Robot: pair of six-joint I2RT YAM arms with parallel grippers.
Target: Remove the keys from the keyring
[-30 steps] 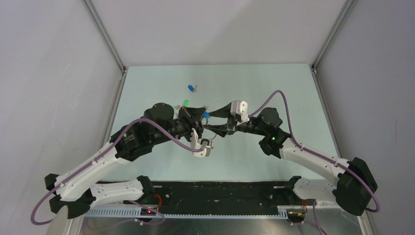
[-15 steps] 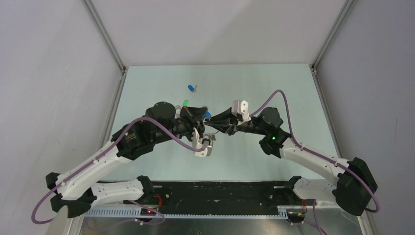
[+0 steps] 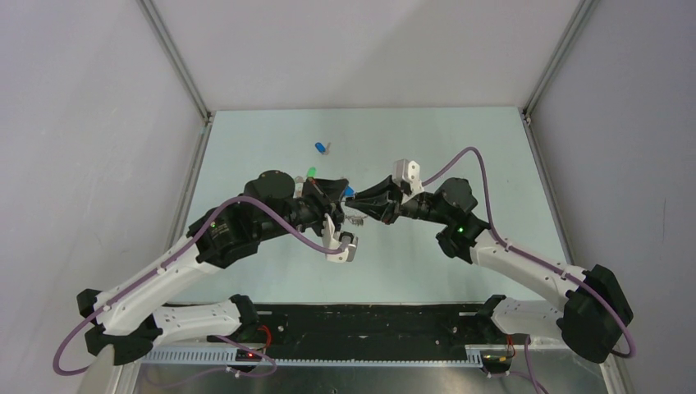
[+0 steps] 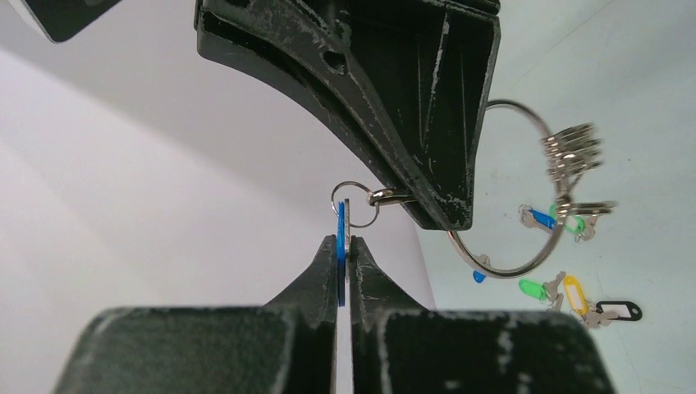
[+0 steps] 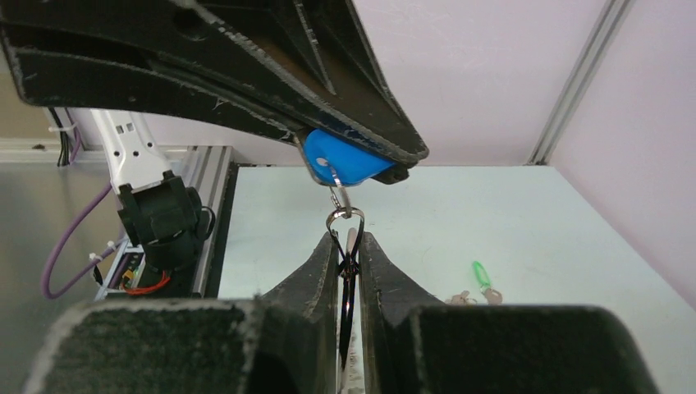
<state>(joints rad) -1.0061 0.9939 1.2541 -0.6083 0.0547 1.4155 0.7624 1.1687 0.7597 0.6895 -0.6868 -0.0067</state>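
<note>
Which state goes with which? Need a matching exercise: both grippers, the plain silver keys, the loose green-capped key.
Things:
1. left gripper
2. right gripper
3. plain silver keys
4. green-capped key

States:
A. lying on the table
B. shut on the keyring
C. bunched together on the keyring
D. shut on the blue-capped key

Pairs: 1-D, 2-B, 3-C, 4-A
</note>
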